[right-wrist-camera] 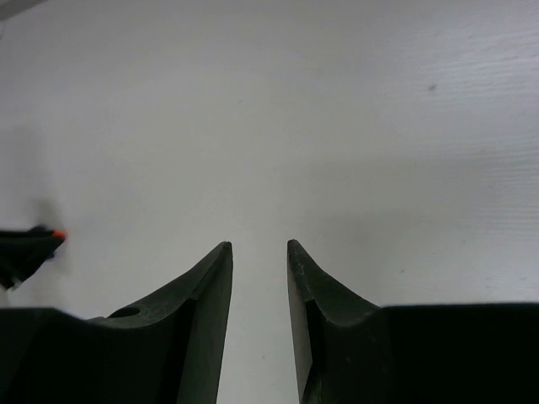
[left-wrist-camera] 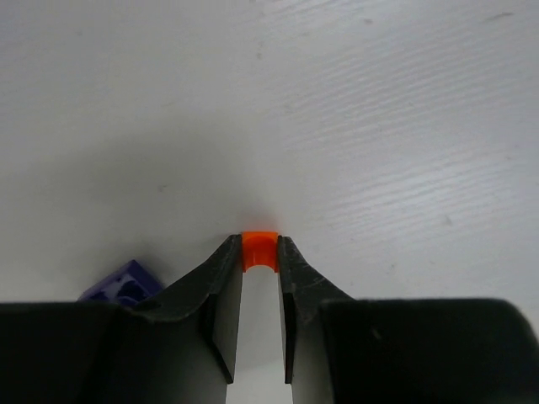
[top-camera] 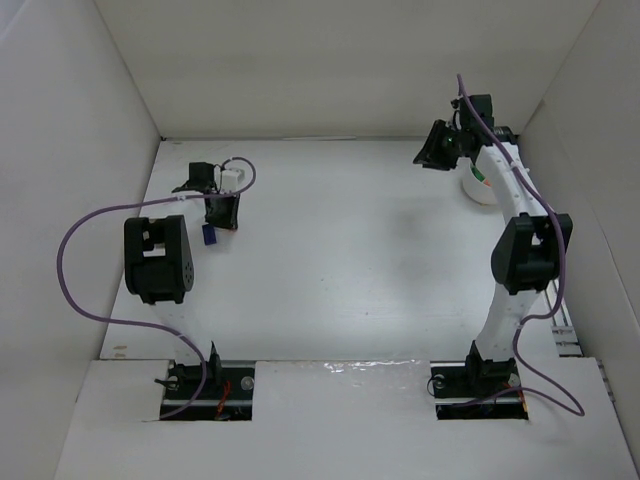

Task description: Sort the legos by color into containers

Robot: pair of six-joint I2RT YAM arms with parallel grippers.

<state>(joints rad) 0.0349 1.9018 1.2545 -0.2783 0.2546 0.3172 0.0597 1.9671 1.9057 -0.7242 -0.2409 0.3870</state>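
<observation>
An orange lego (left-wrist-camera: 259, 252) sits pinched between the tips of my left gripper (left-wrist-camera: 259, 241), which is shut on it right at the table surface. A dark blue lego (left-wrist-camera: 125, 283) lies on the table just left of those fingers, partly hidden by them. From above, the left gripper (top-camera: 224, 218) is at the far left of the table with the blue lego (top-camera: 210, 235) beside it. The white round container (top-camera: 478, 186) stands at the far right, partly behind the right arm. My right gripper (top-camera: 430, 154) hovers to its left, open (right-wrist-camera: 258, 246) and with nothing in it.
White walls close in the table on the left, back and right. In the right wrist view the left gripper's dark tip (right-wrist-camera: 29, 248) shows far off at the left edge. Purple cables loop beside both arms.
</observation>
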